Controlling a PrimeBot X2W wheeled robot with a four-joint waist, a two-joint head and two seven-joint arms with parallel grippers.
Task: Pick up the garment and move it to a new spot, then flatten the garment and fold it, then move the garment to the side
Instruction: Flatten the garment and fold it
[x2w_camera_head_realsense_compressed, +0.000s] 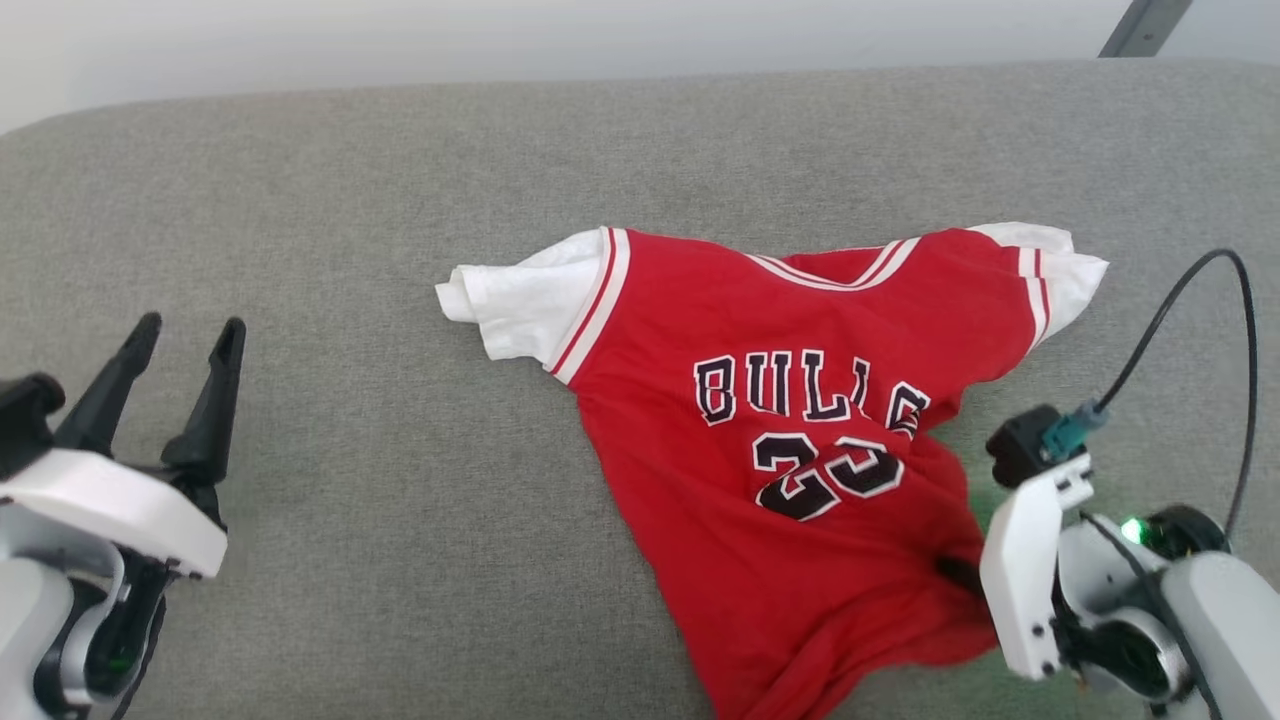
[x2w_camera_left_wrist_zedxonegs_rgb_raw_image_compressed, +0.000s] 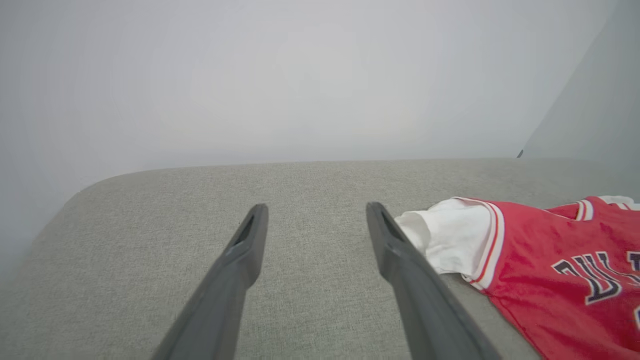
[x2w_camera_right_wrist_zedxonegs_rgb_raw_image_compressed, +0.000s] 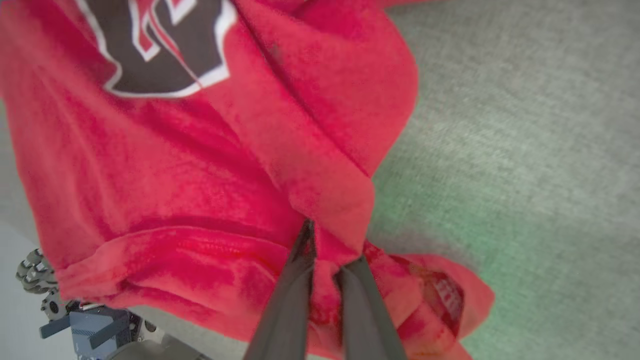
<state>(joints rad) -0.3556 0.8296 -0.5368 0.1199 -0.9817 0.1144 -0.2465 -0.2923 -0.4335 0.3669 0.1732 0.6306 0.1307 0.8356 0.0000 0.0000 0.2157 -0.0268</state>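
Looking down from the head, we see the garment (x2w_camera_head_realsense_compressed: 800, 440) lying front side up on the grey fabric surface (x2w_camera_head_realsense_compressed: 400, 520), right of the middle, with its neckline toward the far edge and its hem toward us. One white sleeve (x2w_camera_head_realsense_compressed: 520, 305) spreads out to the left and the other (x2w_camera_head_realsense_compressed: 1060, 270) lies at the far right, each joined to the red body by a white stripe. The dark lettering and the number on the chest are creased, and the cloth below them is drawn into folds that run toward the lower right. There our right gripper (x2w_camera_right_wrist_zedxonegs_rgb_raw_image_compressed: 330, 245) has its two dark fingers drawn close together on a pinched ridge of red fabric near the hem, so the pincer is narrow and holding the garment; in the head view the fingertips are buried in the folds. A green light (x2w_camera_head_realsense_compressed: 1132, 530) glows on that wrist and tints the grey surface beside the shirt, and a black cable (x2w_camera_head_realsense_compressed: 1215, 300) loops above the arm. Our left gripper (x2w_camera_head_realsense_compressed: 190, 325) sits at the lower left, well apart from the shirt, with its fingers spread wide and nothing between them. From its wrist we see those fingers pointing across bare grey surface, the left sleeve just beside the right-hand finger in that view.
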